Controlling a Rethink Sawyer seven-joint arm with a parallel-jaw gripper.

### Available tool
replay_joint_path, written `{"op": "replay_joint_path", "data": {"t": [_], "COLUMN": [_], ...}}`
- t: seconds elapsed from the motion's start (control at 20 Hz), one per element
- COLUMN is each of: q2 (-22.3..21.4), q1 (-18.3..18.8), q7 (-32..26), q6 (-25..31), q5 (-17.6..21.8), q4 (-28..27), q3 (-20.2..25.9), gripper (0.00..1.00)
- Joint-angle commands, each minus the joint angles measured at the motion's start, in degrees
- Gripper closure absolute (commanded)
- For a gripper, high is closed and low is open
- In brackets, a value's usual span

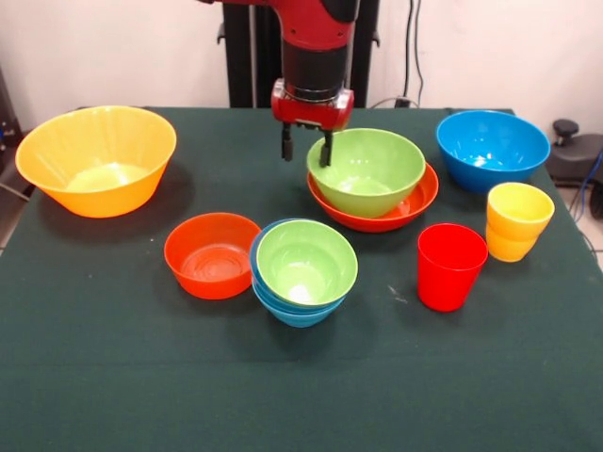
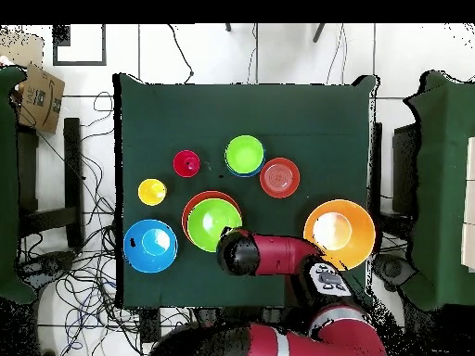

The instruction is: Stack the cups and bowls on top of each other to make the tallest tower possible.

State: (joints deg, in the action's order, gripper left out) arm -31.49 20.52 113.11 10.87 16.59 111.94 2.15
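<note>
On the near part of the dark green desk (image 1: pixel 113 377), a small green glossy plastic bowl (image 1: pixel 306 262) is seen nested in a blue plastic bowl (image 1: pixel 292 311), with a small red-orange plastic bowl (image 1: pixel 212 254) just to its left and a plain red plastic tumbler (image 1: pixel 450 266) to its right. Slightly farther right, a yellow stepped plastic tumbler (image 1: pixel 516 220) is found. Farther back, a larger green plastic bowl (image 1: pixel 366 171) is seated in a wide red-orange shallow bowl (image 1: pixel 415 202); a large orange-yellow bowl (image 1: pixel 96 158) stands far left and a blue bowl (image 1: pixel 492 149) far right. The pincer (image 1: pixel 306 148) is held with its fingers apart at the larger green bowl's left rim, one finger apparently inside. That bowl is judged to have just been let go; backing away with open fingers is called for next.
</note>
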Motion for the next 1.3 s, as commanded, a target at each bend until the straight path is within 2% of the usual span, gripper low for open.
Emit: {"op": "replay_joint_path", "data": {"t": [0.05, 0.5, 0.65, 0.9, 1.3], "q2": [-5.96, -10.78, -10.6, -7.37, -4.05], "q1": [2.1, 5.43, 5.89, 5.32, 3.0], "q7": [1.18, -0.09, -0.74, -0.1, 1.33], "q6": [4.77, 10.77, 11.99, 8.79, 3.21], "q5": [-0.56, -2.44, -2.09, 0.99, 5.26], "q4": [1.06, 2.6, 1.43, -0.52, -0.26], "q3": [8.12, 12.08, 12.23, 10.14, 5.72], "gripper": [0.0, 0.0, 0.0, 0.0, 0.0]}}
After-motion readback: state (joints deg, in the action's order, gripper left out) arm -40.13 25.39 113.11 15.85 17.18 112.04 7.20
